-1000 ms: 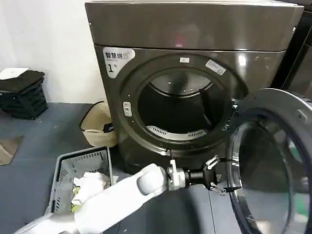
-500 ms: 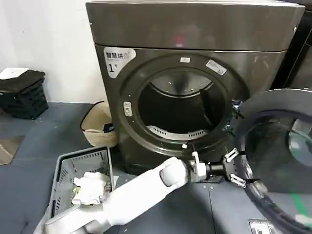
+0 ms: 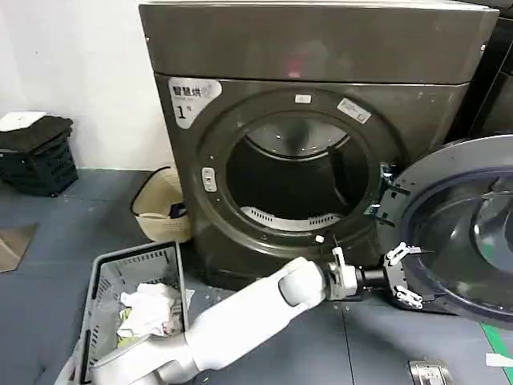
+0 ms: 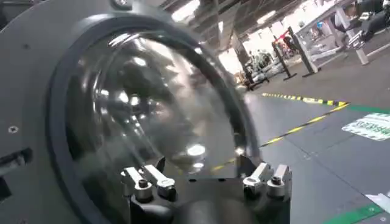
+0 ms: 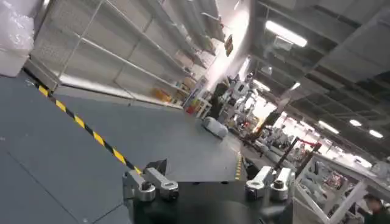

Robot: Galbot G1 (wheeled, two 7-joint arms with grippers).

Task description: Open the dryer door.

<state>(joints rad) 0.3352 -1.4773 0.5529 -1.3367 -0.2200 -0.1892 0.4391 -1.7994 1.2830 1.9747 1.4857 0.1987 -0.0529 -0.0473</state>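
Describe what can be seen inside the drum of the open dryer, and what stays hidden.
Inside the drum, a pale perforated strip lies along the lower front edge; no clothes show. The floor nearest the opening is hidden by the front ring.

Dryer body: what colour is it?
Dark bronze-grey, clearest in the head view: the dryer, its dryer door swung open.

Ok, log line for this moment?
left tool: open, at door rim | round chrome-ringed tinted-glass dryer door: swung wide open | bronze-grey dryer drum: exposed
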